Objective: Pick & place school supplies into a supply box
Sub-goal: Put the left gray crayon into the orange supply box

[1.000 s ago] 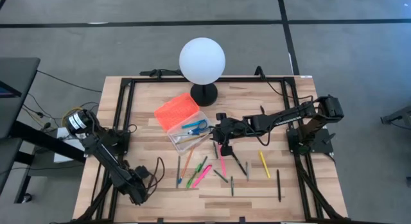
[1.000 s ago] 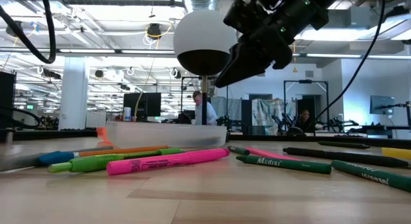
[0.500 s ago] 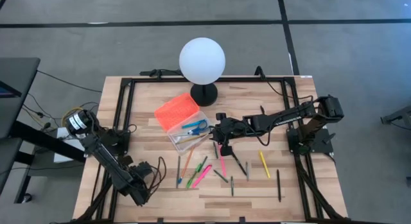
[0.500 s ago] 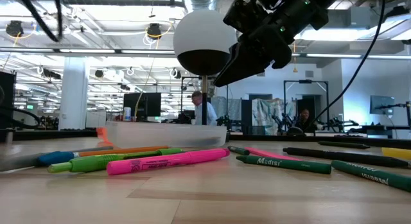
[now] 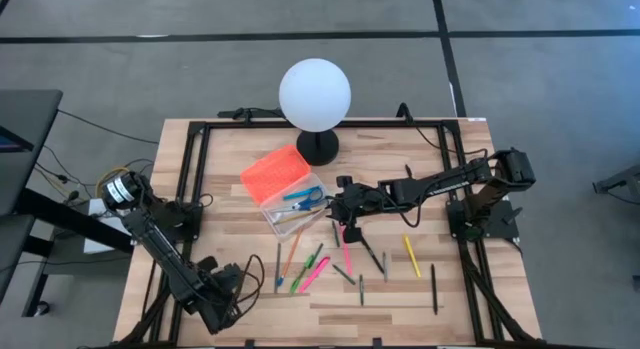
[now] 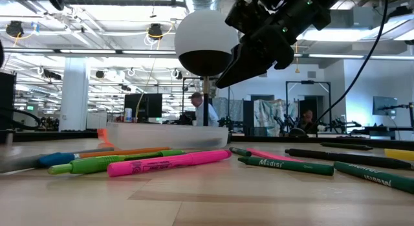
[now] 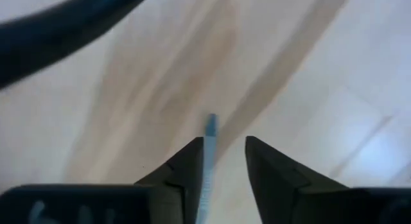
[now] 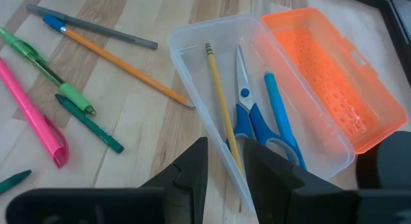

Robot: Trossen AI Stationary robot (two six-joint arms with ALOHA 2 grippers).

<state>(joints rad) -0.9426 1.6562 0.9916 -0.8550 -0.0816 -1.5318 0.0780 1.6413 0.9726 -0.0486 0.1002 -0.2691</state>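
The supply box (image 5: 292, 204) sat a little toward eleven o'clock from the middle of the wooden table (image 5: 400, 299), its clear tray open and its orange lid (image 5: 274, 172) folded back toward ten o'clock. Inside the tray lay blue-handled scissors (image 8: 247, 118), a yellow pencil (image 8: 220, 102) and a blue pen (image 8: 275, 108), side by side.

The right gripper (image 5: 345, 211) hung just at three o'clock of the tray, above the table. Its fingers (image 8: 192, 169) stood a narrow gap apart, and nothing could be seen between them; their tips looked down on the tray's near wall and the yellow pencil.

The white globe lamp (image 5: 315, 94) stood at twelve o'clock of the box, its black foot close behind the lid.

The rest of the school supplies lay loose toward six o'clock: an orange pencil (image 5: 291, 254), a green marker (image 5: 308, 267) and a pink highlighter (image 5: 316, 272) bunched together, a second pink pen (image 5: 347, 251) under the right arm, a yellow marker (image 5: 411, 255) and a black pen (image 5: 434, 287) out toward four o'clock. Several crossed or touched one another.

The left gripper (image 5: 222, 297) was low at the seven o'clock corner, well apart from the box. Its fingers (image 7: 186, 169) were slightly parted with a thin blue pen-like object (image 7: 209, 144) showing in the gap; whether they gripped it cannot be told.

Beyond the table, a person (image 6: 202, 109) stood far off in the room.
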